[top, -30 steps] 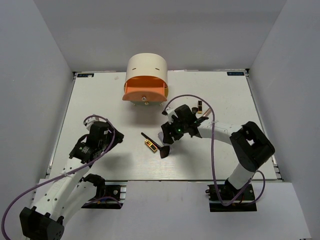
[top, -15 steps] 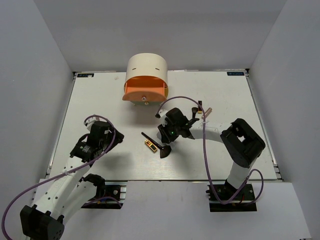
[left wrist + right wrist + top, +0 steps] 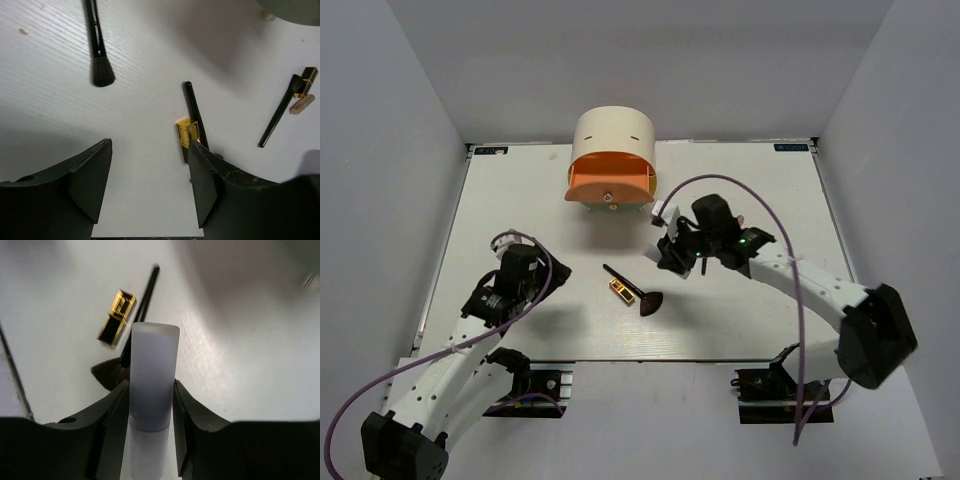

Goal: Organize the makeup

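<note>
My right gripper (image 3: 150,390) is shut on a white-lavender tube (image 3: 154,365) and holds it above the table; in the top view the right gripper (image 3: 672,252) is right of the table's middle. Below it lie a small gold lipstick (image 3: 117,317) and a black fan-headed brush (image 3: 141,305). They also show in the top view, the lipstick (image 3: 619,290) beside the brush (image 3: 634,291). My left gripper (image 3: 150,185) is open and empty, low over bare table just short of that lipstick (image 3: 189,132). A round-headed black brush (image 3: 100,65) lies farther off.
The cream rounded box with the orange drawer (image 3: 611,160) stands at the back centre. In the left wrist view a thin black brush (image 3: 279,119), a gold-and-black lipstick (image 3: 306,81) and a pinkish stick (image 3: 302,104) lie to the right. The table edge (image 3: 620,358) runs along the front.
My right gripper has risen with the tube in it, and its elbow swung right. The left arm has barely moved.
</note>
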Tool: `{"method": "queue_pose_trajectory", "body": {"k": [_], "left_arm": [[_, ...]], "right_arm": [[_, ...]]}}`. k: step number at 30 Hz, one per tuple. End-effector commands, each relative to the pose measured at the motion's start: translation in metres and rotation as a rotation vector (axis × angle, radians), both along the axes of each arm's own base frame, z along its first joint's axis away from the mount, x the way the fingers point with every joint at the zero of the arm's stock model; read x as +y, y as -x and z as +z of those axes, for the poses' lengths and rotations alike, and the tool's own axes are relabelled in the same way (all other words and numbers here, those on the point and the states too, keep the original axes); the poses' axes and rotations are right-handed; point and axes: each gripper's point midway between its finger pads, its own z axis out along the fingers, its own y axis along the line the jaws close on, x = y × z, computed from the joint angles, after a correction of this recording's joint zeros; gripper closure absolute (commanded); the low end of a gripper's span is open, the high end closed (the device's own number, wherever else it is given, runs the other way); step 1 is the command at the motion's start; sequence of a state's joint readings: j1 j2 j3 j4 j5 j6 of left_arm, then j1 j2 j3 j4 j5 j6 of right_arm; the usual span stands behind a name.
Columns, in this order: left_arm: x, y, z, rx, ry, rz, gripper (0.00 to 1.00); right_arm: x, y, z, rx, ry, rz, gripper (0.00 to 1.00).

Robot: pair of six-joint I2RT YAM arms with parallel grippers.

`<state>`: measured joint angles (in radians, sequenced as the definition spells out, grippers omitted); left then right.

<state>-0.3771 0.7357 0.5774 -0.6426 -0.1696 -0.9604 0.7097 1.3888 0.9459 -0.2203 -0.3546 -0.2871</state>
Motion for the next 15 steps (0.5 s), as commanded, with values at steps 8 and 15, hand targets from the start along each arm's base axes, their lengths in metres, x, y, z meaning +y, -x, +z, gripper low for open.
{"method": "queue_pose_trajectory", "body": {"k": [8,15], "left_arm": [[-0.037,-0.015,0.021,-0.156,0.114,-0.178,0.28],[-0.052,-0.02,0.039,-0.206,0.126,-0.279,0.28]], "right_arm": [[0.022,-0.015,0.208,-0.484,-0.309,0.213,1.0],[0.067,-0.099,0.247,-0.627,-0.343,0.177,1.0]]}}
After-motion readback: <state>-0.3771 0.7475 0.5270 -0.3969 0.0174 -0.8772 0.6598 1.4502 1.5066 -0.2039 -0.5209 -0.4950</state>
